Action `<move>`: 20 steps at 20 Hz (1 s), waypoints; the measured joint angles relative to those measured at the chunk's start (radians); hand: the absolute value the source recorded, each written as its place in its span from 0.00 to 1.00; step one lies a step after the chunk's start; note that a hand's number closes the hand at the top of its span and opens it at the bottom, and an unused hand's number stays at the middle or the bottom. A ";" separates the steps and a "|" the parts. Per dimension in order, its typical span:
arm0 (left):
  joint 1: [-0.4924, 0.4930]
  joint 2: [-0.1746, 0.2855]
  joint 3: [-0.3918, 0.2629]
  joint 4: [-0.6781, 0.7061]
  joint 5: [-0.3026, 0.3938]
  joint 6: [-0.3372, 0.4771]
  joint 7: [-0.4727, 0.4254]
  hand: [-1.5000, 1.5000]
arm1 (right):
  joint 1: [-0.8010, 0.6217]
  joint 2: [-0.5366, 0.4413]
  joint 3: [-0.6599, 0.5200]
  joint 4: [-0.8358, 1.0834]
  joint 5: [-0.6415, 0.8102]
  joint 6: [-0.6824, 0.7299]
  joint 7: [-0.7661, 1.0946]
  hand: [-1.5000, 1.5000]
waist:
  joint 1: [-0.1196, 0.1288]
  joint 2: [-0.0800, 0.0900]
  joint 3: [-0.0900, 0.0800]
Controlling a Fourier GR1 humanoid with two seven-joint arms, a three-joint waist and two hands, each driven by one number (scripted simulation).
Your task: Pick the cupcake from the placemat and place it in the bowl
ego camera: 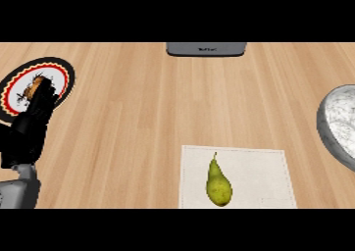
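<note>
A cupcake [38,82] with a brown top sits on a round black placemat [64,73] ringed in red and white, at the far left of the counter. My left hand [27,132] stretches up from the lower left over the placemat. Its fingers [43,100] are straight and reach the cupcake's near side, hiding part of it. Nothing is curled round the cupcake. A grey marbled bowl [343,122] stands at the right edge, cut off by the view. My right hand does not show.
A green-yellow pear [218,184] lies on a white square napkin [267,166] at the front middle. A grey appliance [206,49] sits at the counter's far edge. Bare wood lies between the placemat and the bowl.
</note>
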 measured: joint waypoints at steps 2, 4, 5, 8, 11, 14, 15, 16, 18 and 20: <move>-0.012 0.007 0.010 0.002 0.009 -0.011 0.015 0.50 | -0.037 -0.008 0.000 0.111 0.021 -0.016 -0.073 1.00 | 0.002 0.001 0.000; -0.004 0.004 0.011 0.000 0.007 -0.014 0.010 0.50 | -0.084 -0.015 0.003 0.218 0.039 -0.033 -0.133 1.00 | 0.004 0.001 0.000; -0.008 0.005 0.012 -0.001 0.005 -0.015 0.013 0.50 | -0.110 -0.012 0.012 0.270 0.055 -0.048 -0.156 1.00 | 0.005 0.001 0.000; -0.014 0.005 0.013 -0.001 0.002 -0.022 0.016 0.50 | -0.172 -0.017 0.014 0.432 0.089 -0.091 -0.257 1.00 | 0.006 0.001 0.000; -0.015 -0.004 0.005 -0.010 -0.001 -0.020 0.016 0.50 | -0.168 -0.062 0.060 0.541 0.182 -0.081 -0.233 1.00 | 0.017 0.006 0.000; -0.016 -0.010 0.005 0.001 -0.007 -0.017 0.006 0.50 | -0.224 -0.071 0.073 0.693 0.202 -0.058 -0.238 0.00 | 0.018 0.006 0.001; -0.023 -0.009 0.007 0.010 -0.004 -0.021 0.006 0.50 | -0.246 -0.073 0.080 0.753 0.211 -0.057 -0.264 0.00 | 0.019 0.007 0.001; -0.033 -0.012 0.001 0.012 -0.012 -0.015 0.011 0.50 | -0.270 -0.077 0.088 0.812 0.222 -0.054 -0.286 0.00 | 0.020 0.007 0.001; -0.010 -0.015 0.002 0.002 -0.010 -0.021 0.001 0.50 | -0.288 -0.088 0.091 0.895 0.219 -0.034 -0.363 0.00 | 0.019 0.006 0.001; -0.017 -0.010 0.005 -0.008 -0.011 -0.021 0.017 0.50 | -0.312 -0.087 0.073 0.971 0.195 -0.021 -0.432 0.00 | 0.018 0.005 0.001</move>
